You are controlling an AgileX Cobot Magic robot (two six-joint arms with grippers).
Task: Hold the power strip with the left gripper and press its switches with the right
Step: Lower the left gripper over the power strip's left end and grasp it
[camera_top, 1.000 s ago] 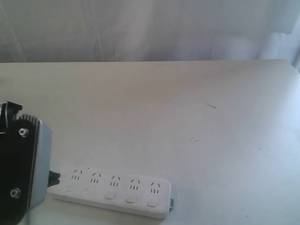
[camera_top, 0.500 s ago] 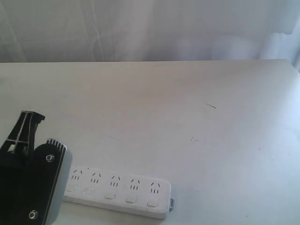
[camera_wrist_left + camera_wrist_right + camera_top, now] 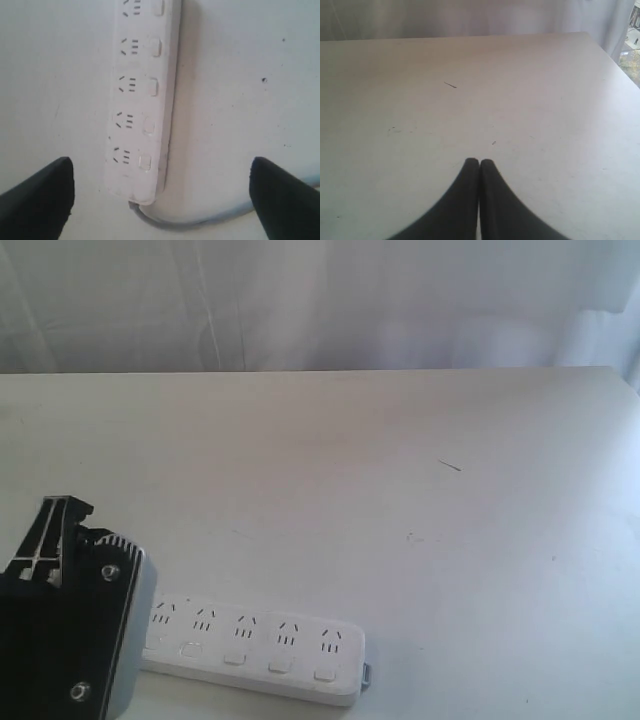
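My left tool has swung over the near end of the power strip and spread wide. The strip lies flat on the tabletop, its long axis running out between my jaws. My right tool is pinched together, farther off.

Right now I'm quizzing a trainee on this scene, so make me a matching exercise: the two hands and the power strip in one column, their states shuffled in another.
Things:
1. left hand
2. right hand
3. power strip

States:
A. fingers pressed together, nothing between them
B. lying flat on the table, not gripped
C. fingers wide apart, not touching the strip

Pairs: 1-C; 2-A; 3-B
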